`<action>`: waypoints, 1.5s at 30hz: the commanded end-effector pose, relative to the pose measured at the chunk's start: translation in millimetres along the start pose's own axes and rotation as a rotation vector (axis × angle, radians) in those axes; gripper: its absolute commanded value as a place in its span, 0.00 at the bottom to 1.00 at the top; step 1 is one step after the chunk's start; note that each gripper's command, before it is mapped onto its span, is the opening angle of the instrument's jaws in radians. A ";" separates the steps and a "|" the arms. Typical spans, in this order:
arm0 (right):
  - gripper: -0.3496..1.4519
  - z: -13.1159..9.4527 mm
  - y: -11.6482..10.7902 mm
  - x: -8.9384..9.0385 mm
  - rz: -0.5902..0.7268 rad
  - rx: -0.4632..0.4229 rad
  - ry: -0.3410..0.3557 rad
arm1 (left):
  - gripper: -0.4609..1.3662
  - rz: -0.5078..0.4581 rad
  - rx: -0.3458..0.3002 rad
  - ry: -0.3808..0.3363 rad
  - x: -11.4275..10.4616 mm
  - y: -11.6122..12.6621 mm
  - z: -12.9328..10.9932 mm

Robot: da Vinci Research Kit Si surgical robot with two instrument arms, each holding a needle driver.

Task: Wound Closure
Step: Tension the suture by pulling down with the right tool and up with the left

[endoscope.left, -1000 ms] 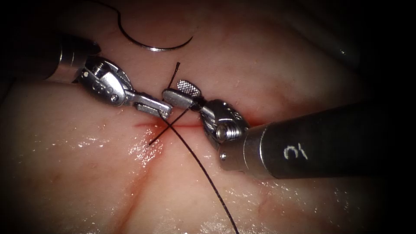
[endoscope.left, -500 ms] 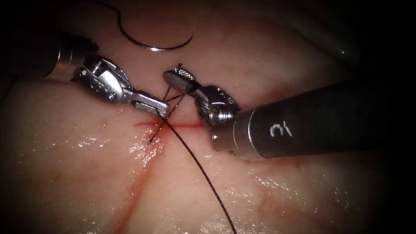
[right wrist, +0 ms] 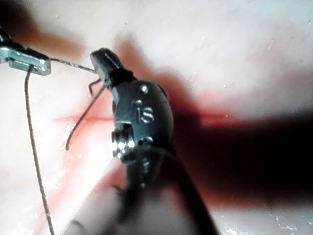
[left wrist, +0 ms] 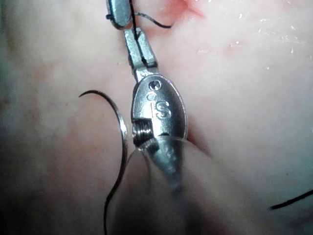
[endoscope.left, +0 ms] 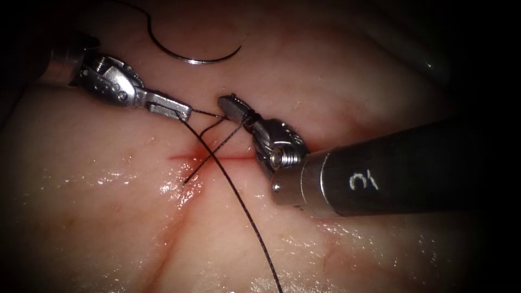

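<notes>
At six o'clock we see the thread (endoscope.left: 247, 209) climb across the cut (endoscope.left: 217, 158) in the tissue (endoscope.left: 108, 217). Our right tool (endoscope.left: 234, 108) has its jaws closed on thread; our left tool (endoscope.left: 179, 111), at nine o'clock, clamps thread too. The needle (endoscope.left: 190, 57) lies free on the tissue at twelve o'clock, unheld.

Handwritten "3" with a stroke on the right tool's shaft (endoscope.left: 401, 168), "S" on the left tool's wrist (left wrist: 161, 110), "1S" on the right tool's wrist (right wrist: 145, 116)
</notes>
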 end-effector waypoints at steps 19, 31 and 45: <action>0.00 -0.6 -7.4 -4.3 -0.682 0.037 0.060 | 0.06 -0.192 0.026 0.011 -3.4 -9.8 1.0; 0.00 -2.5 -8.8 -5.4 -0.783 0.024 0.061 | 0.06 -0.235 0.097 -0.043 -7.2 -14.8 1.3; 0.00 -7.3 -13.0 -8.4 -0.621 0.059 -0.040 | 0.06 -0.236 0.138 -0.089 -11.5 -16.7 1.0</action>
